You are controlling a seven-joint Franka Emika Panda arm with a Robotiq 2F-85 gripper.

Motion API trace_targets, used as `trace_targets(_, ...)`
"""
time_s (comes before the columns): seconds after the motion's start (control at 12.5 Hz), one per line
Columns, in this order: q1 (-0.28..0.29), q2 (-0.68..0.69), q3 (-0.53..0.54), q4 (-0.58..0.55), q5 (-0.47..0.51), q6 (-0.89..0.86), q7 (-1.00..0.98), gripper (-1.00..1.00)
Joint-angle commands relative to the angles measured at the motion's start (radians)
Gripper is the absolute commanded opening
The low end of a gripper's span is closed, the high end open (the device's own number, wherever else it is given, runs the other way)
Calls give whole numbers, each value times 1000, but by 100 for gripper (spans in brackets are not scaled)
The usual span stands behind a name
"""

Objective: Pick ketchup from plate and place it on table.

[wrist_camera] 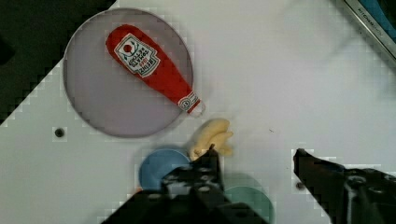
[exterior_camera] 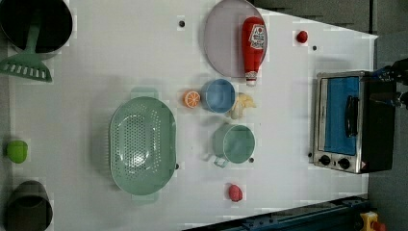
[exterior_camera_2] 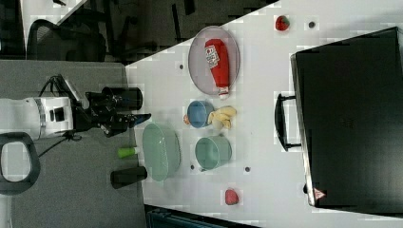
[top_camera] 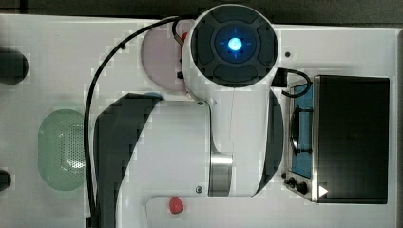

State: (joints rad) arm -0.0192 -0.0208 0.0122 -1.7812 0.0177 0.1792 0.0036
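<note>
The ketchup (wrist_camera: 152,65) bottle, lying beyond the end effector (wrist_camera: 254,161), carries a white label with a red emblem; its lettering cannot be read. No other legible text.

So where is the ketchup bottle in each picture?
Top view: a red sliver of the ketchup bottle beside the arm, on the plate.
Left view: ketchup bottle top middle, on the plate's right side.
Right view: ketchup bottle top middle.
Wrist view: ketchup bottle on the plate.
Shared landmark: the lilac plate.
</note>
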Motion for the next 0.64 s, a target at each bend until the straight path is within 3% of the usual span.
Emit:
trace_targets(0.08, -107, -204, 19, -88, 30, -196, 14, 58)
trace_targets(0.24, -104, -194, 24, -88, 30, -193, 7, 99)
trace_targets(0.64, -92, -92, 59, -87, 30, -122, -4, 100)
